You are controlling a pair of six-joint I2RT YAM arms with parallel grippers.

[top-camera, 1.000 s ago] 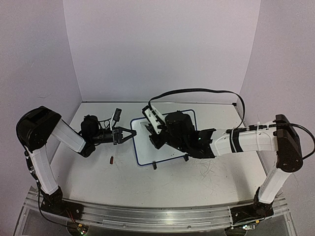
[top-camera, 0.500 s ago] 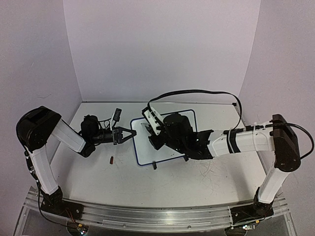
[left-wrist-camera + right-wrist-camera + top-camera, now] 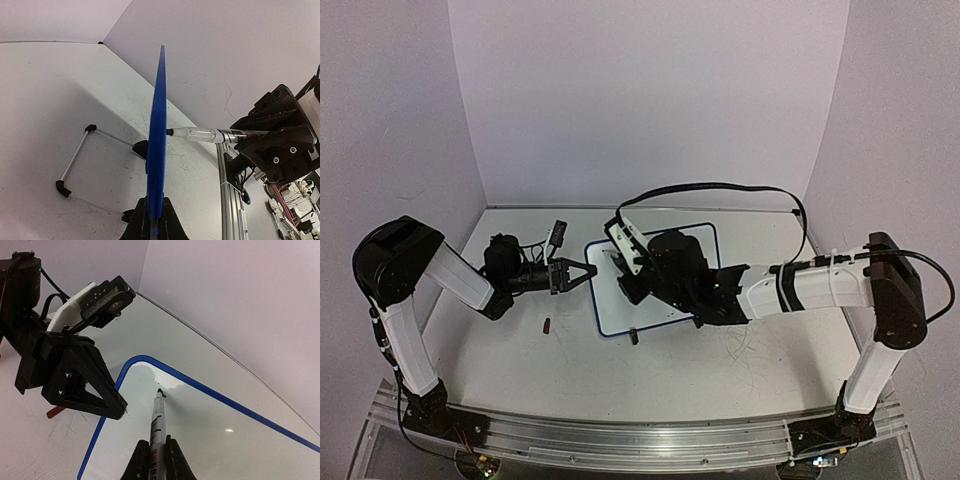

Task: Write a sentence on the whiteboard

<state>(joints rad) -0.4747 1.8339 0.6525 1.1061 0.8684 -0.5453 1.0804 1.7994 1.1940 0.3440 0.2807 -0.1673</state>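
while the left gripper (image 3: 582,272) pinches the whiteboard (image 3: 618,312) by its left rim, the board rests in the middle of the table (image 3: 540,370). the right gripper (image 3: 156,460) is clamped on a marker (image 3: 158,420), whose tip touches the board near the pinched corner.

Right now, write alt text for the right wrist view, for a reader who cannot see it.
The right gripper holds a clear-barrelled marker pen with its dark tip at the face of a small white whiteboard with a thin blue rim, near a rounded corner. The black left gripper clamps the board's edge beside it; a small dark ink mark shows at the pen's tip.
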